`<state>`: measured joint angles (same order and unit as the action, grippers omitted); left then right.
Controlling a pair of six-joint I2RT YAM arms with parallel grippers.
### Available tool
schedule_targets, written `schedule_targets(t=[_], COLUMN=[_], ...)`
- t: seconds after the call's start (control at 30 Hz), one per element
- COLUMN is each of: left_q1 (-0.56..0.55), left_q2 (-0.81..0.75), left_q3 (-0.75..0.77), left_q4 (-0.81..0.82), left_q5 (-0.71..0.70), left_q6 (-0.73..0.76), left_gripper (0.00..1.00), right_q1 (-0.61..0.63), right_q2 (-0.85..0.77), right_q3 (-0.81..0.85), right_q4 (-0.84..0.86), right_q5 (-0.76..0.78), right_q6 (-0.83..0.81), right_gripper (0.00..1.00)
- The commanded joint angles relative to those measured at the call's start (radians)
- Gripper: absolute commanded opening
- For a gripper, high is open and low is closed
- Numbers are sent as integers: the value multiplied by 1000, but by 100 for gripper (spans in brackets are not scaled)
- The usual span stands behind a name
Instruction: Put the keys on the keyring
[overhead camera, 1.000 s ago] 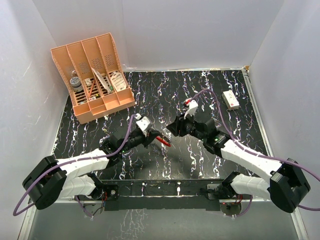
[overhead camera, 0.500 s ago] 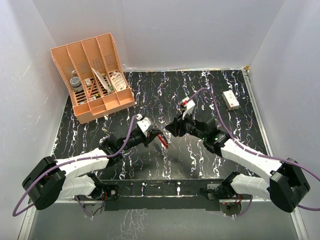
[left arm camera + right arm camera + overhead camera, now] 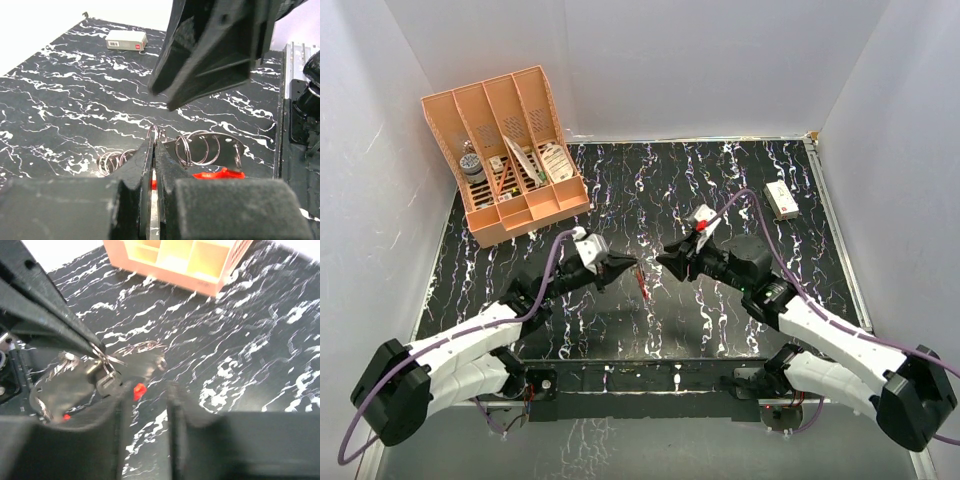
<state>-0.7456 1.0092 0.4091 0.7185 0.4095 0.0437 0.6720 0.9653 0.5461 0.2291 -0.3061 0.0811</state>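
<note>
Black surface [image 3: 650, 180] | your left end effector [image 3: 154, 149] clamps the keyring [image 3: 220, 174] mid-surface | right end effector [image 3: 670, 262] jaws apart, just beside | step: threading; keys too small to tell | next: you need fine alignment

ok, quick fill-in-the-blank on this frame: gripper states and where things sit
1. The left gripper is ___ on the keyring.
2. The right gripper faces it with its jaws ___.
3. The small white box lies on the table on the ___ arm's side.
4. The orange organizer stands in the far ___ corner.

Missing words: shut; open; right; left
</note>
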Motion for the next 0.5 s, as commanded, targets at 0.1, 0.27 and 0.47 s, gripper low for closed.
schedule_targets(t=[0.1, 0.27, 0.47], left_q1=[128, 152, 173], left_q2=[-13, 70, 148], left_q3=[63, 104, 142], left_q4=[19, 54, 97], left_q5=[288, 454, 548], left_q6=[-39, -35, -44], left_gripper=[0, 0, 0], right_q1=[-5, -5, -5], right_q2=[-79, -62, -25], right_q3=[38, 44, 63], right_q4=[56, 88, 95], right_q5=[1, -52, -96], right_q6=[-80, -94, -113], right_gripper=[41, 39, 35])
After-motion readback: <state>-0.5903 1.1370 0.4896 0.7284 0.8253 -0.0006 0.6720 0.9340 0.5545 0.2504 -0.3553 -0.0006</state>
